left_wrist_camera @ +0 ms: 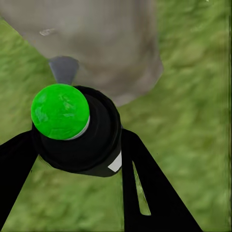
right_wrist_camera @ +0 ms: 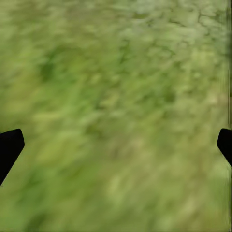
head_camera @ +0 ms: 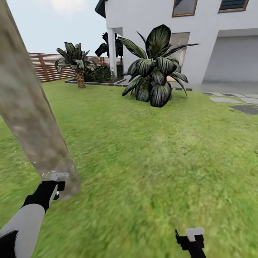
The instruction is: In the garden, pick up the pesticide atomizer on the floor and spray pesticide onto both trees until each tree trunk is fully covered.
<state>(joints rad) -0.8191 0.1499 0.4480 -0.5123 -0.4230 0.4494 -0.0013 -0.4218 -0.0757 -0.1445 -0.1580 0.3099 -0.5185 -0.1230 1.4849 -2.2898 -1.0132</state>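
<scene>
A thick, mottled grey-beige tree trunk (head_camera: 28, 114) slants across the left of the head view and meets the grass floor (head_camera: 150, 168) near my left gripper (head_camera: 57, 186). In the left wrist view that gripper's black fingers (left_wrist_camera: 145, 193) are shut on the pesticide atomizer (left_wrist_camera: 92, 145), a black body with a round green top (left_wrist_camera: 60, 111). Its grey nozzle (left_wrist_camera: 64, 67) points at the trunk's base (left_wrist_camera: 106, 43), close to the bark. I cannot make out any pesticide on the bark. My right gripper (head_camera: 190, 238) hangs open over bare grass (right_wrist_camera: 116, 96), holding nothing.
A large dark broad-leaved plant (head_camera: 154, 71) stands mid-lawn ahead. A short palm (head_camera: 77, 66) and a brown slat fence (head_camera: 44, 66) are at the back left. The white house (head_camera: 200, 36) and grey paving slabs (head_camera: 229, 100) lie to the right. Open grass stretches ahead and right.
</scene>
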